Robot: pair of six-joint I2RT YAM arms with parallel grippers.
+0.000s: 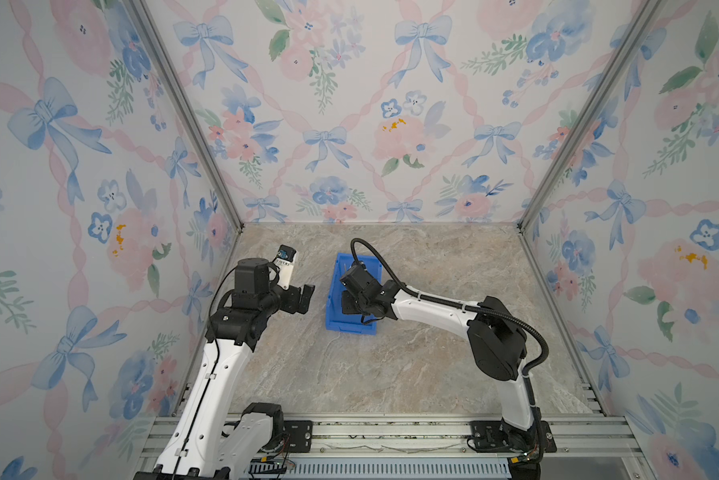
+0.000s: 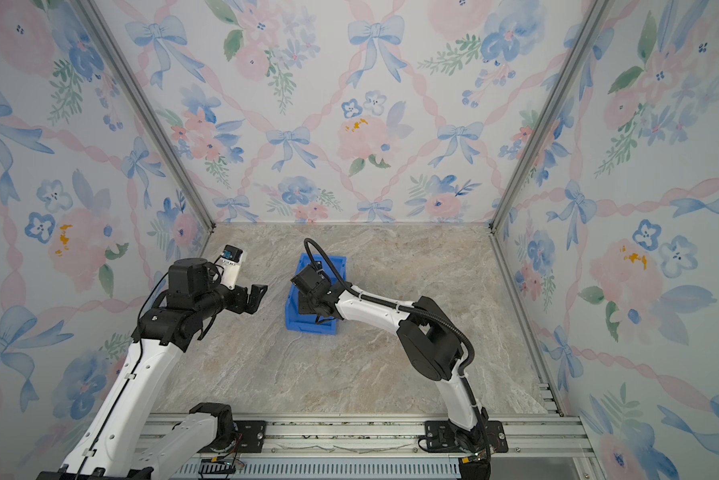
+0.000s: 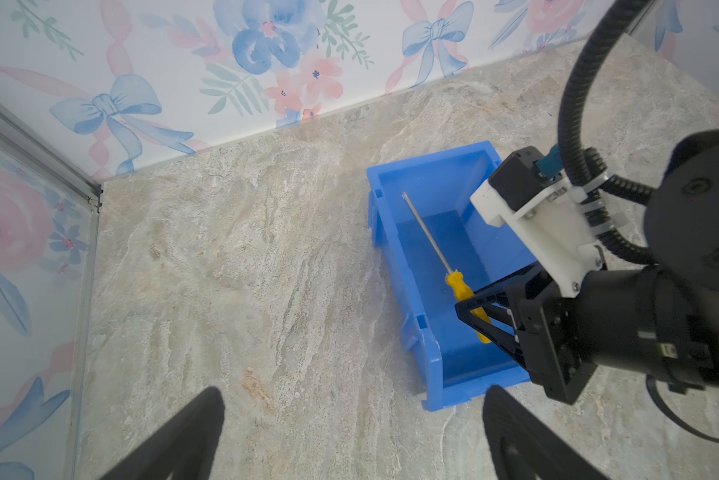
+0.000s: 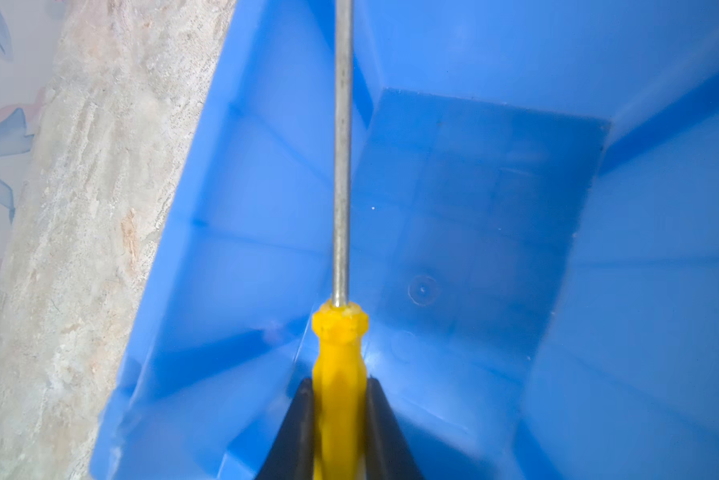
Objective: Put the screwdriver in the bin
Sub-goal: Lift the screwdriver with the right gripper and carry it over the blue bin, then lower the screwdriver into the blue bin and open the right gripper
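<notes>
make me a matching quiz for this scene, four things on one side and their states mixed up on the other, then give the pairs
Things:
1. screwdriver
2. bin
3. left tool
4. right tool

States:
A. open, holding nothing, off to the bin's side
B. shut on the yellow handle
C. standing on the marbled tabletop
D. held over the blue interior

Pairs: 1-D; 2-C; 3-A; 4-B
</notes>
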